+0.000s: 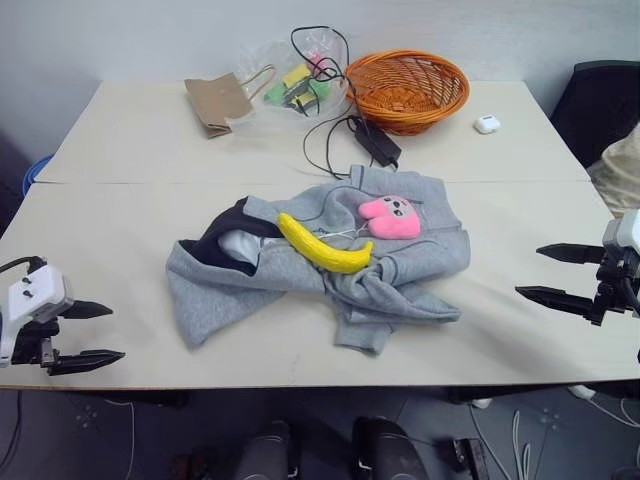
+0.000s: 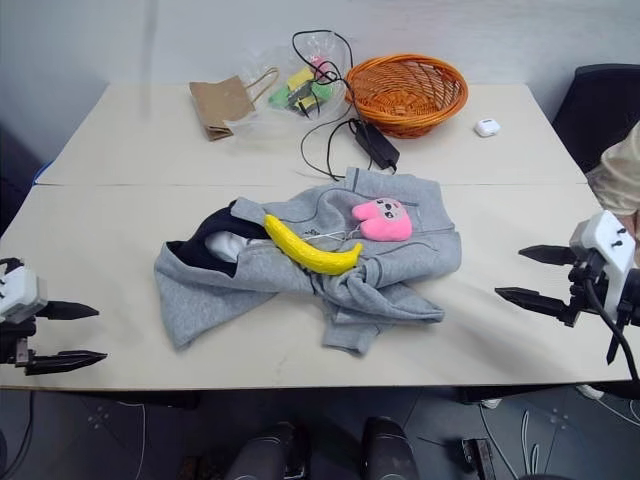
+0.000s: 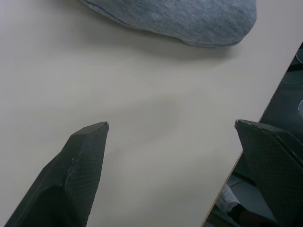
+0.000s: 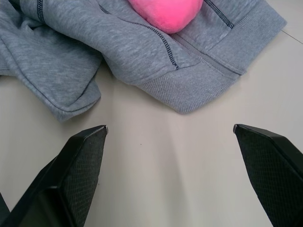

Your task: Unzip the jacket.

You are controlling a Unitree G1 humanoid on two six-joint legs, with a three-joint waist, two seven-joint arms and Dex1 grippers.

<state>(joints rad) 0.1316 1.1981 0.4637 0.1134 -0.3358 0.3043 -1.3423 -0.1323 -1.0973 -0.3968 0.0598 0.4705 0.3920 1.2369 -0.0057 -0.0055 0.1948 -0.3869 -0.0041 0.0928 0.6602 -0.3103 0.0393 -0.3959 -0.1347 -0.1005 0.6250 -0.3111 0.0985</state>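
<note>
Both claws, left claw (image 1: 85, 333) and right claw (image 1: 548, 272), hung released at the table's near corners, crumpled jacket (image 1: 400, 270) between them, roughly midway.

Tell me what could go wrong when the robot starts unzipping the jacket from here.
The banana and pink plush toy lie on the crumpled jacket; tugging it may roll them off. The zipper is hard to find in the folds, so the open left gripper or right gripper may pinch only fabric.

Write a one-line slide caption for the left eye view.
Crumpled grey jacket on the table, banana and pink plush toy on top, open grippers either side.
</note>
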